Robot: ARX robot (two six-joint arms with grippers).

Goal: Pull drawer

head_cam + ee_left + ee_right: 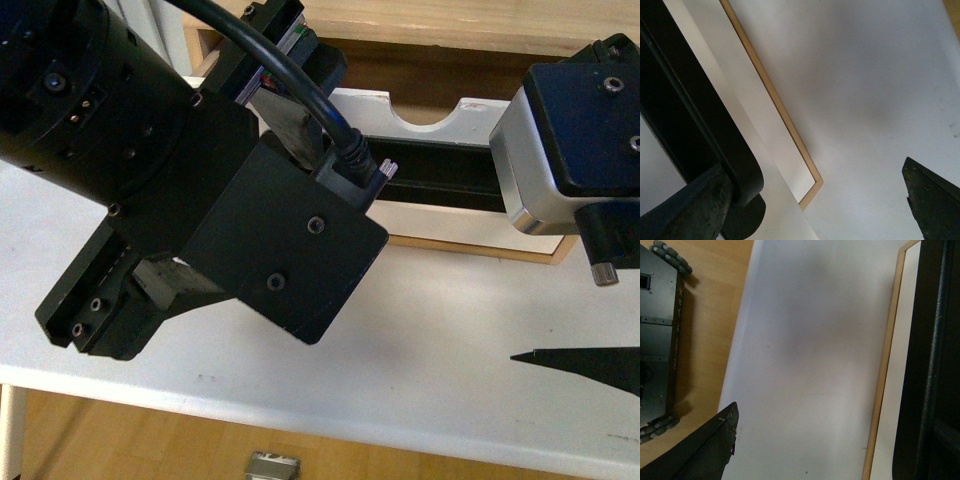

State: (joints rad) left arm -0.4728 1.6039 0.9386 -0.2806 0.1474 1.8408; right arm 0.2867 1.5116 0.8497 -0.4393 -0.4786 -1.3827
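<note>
The drawer point(440, 225) sits on the white table; its white front has a half-round notch point(430, 118) and a long black bar handle point(445, 172). My left arm point(200, 190) covers its left part. In the left wrist view, the left gripper point(810, 210) is open: one finger point(687, 210) lies against the end of the handle point(695, 125), the other finger point(932, 200) is over bare table. My right gripper point(835, 440) is open too. One finger point(702, 452) is above the table and the handle point(932, 360) fills the far side; its second finger is hidden.
The white table point(450, 340) runs to a front edge with wood floor below. The drawer's light-wood edge point(785, 125) borders the white front point(752, 107). A grey robot base with wheels point(657, 340) stands on the floor beside the table. A wooden frame point(450, 30) rises behind the drawer.
</note>
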